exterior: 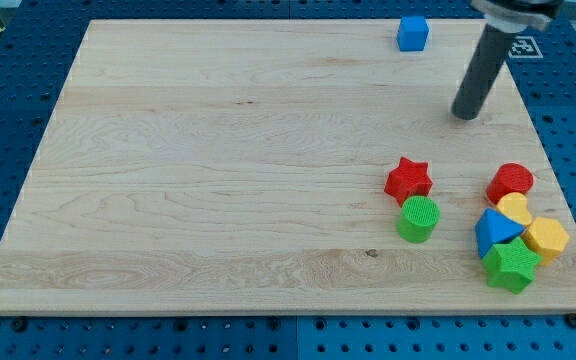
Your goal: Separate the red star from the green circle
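Jawless tip (464,116) up-right of red star (408,180), clear of it; star touching green circle (418,219) directly below.

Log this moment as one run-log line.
task: separate star from circle | my tip: up-right of red star, apart | red star: touching green circle below it | status: not separated

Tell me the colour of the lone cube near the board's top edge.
Blue cube, plain, shown clearly in the camera view.
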